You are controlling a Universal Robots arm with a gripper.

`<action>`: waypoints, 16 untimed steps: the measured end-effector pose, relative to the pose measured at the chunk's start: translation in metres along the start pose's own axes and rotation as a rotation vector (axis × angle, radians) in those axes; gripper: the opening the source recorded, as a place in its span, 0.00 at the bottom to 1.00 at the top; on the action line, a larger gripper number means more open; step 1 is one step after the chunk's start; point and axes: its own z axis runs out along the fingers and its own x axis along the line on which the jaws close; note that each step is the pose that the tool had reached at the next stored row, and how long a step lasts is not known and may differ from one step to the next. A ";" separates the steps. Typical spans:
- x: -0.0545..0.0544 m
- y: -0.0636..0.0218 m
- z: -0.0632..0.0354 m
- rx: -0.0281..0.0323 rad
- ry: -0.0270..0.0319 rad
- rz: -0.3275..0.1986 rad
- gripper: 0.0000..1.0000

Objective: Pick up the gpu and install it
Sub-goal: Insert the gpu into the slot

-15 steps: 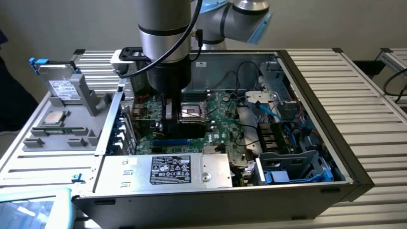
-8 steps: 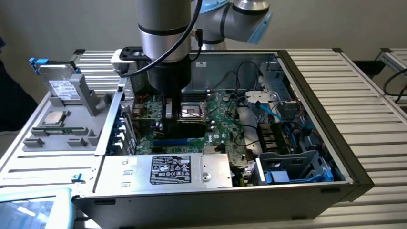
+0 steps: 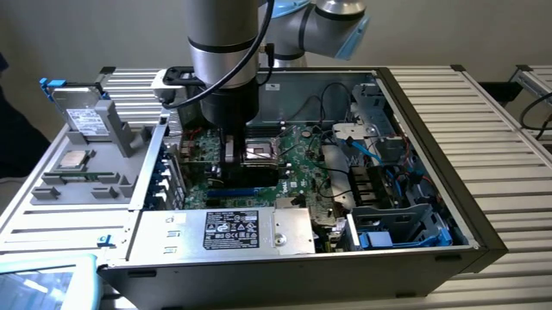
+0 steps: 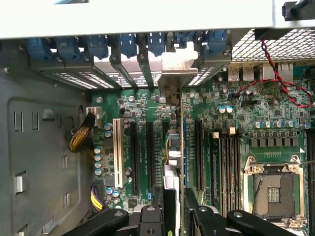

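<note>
**Open computer case: gpu held at the expansion slots**

Parts tray (image 3: pixel 69 219), outside the case (image 3: pixel 285 274) on the exterior view's left: carries a labelled drive (image 3: pixel 84 119), propped up.
Inside the case: motherboard (image 3: pixel 298 165). The gpu (image 4: pixel 173 142) stands edge-down over its expansion slots with its bracket toward the case's rear openings, apparently aligned for seating.
Gripper (image 4: pixel 172 209): jaws clamped on the gpu's two faces.
CPU socket (image 4: pixel 273 189), deeper inside the case: empty.
</note>
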 end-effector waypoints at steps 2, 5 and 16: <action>-0.001 0.0006 0.0007 0.0002 -0.0007 0.000 0.28; -0.002 0.0021 0.0024 0.0000 -0.0023 0.000 0.28; -0.003 0.0064 0.0133 -0.0013 -0.0299 0.000 0.28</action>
